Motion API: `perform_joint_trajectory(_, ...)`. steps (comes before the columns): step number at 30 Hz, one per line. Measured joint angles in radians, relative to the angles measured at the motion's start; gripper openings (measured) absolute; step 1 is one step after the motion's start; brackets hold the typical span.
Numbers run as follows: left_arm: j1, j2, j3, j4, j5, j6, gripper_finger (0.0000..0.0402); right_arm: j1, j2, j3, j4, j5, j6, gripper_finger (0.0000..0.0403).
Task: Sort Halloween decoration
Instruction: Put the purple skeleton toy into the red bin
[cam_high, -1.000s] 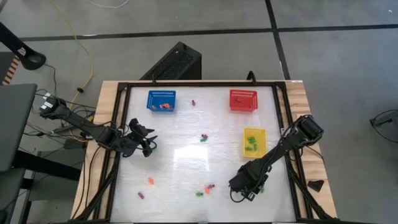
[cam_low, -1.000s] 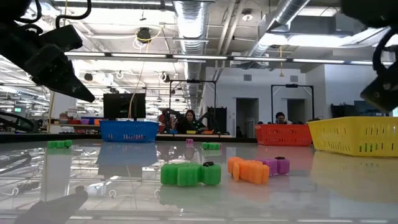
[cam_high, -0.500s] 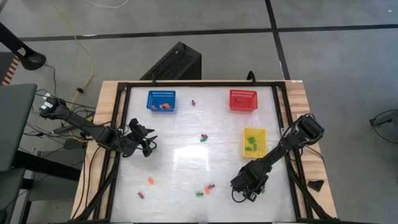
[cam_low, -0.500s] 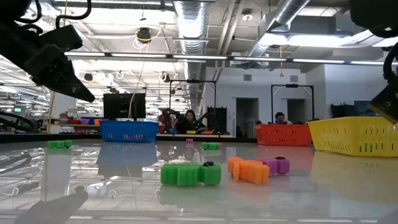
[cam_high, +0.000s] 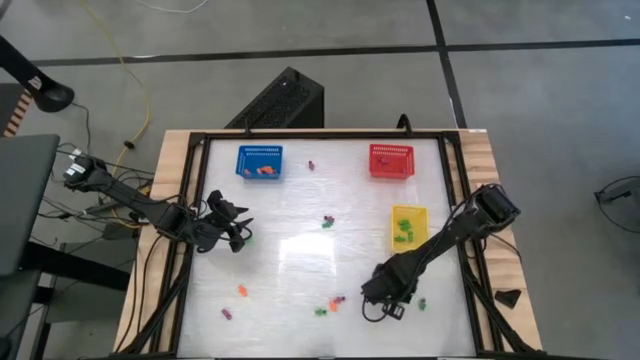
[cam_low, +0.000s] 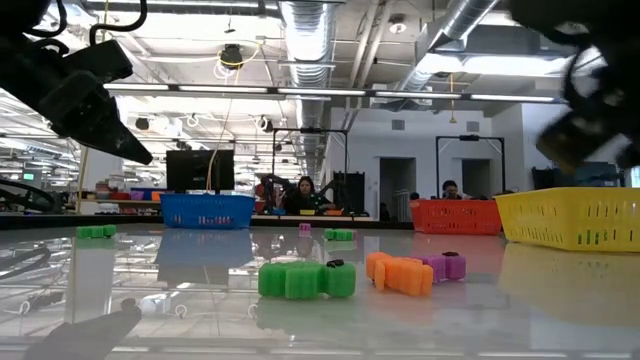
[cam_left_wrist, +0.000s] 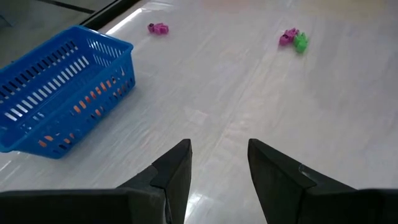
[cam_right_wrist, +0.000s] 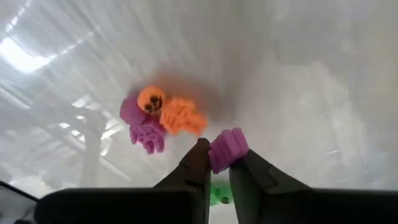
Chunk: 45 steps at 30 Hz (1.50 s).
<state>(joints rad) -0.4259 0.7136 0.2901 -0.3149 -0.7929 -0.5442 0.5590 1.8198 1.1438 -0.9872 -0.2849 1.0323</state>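
Right hand (cam_low: 590, 95) is blurred in low view; green trinket (cam_right_wrist: 219, 194) is mostly hidden behind its fingers.

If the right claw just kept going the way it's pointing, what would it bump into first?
Probably the orange trinket and purple trinket lying together just ahead of the right gripper, which already pinches a purple piece. Depth is unclear.

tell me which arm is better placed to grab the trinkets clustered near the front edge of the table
Right. Its hand hovers beside the orange and purple trinkets, already pinching a purple piece. The left hand waits near the blue basket.
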Motion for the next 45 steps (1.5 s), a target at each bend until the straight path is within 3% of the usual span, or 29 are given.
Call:
perform_joint_trajectory(6,0.000,0.000,0.000,0.000,0.003,-0.002,0.0148,-0.040,0.000,0.139,-0.140,0.125,-0.120,0.0073)
perform_joint_trajectory(13,0.000,0.000,0.000,0.001,0.003,-0.002,0.0148,-0.138,-0.001,0.303,-0.277,0.351,-0.307,0.0073)
perform_joint_trajectory(20,0.000,0.000,0.000,0.001,0.012,-0.002,0.0148,-0.326,-0.005,0.371,-0.291,0.446,-0.661,0.0074)
perform_joint_trajectory(27,0.000,0.000,0.000,0.001,0.048,-0.002,0.0148,-0.643,-0.062,0.371,-0.256,0.470,-0.922,0.0075)
perform_joint_trajectory(35,0.000,0.000,0.000,0.001,0.055,-0.002,0.0148,-1.009,-0.081,0.371,-0.228,0.417,-0.965,0.0075)
perform_joint_trajectory(40,0.000,0.000,0.000,0.001,0.055,-0.002,0.0148,-1.144,-0.082,0.371,-0.229,0.415,-0.910,0.0082)
perform_joint_trajectory(45,0.000,0.000,0.000,0.001,0.054,-0.002,0.0148,-1.217,-0.082,0.363,-0.219,0.412,-0.902,0.0117)
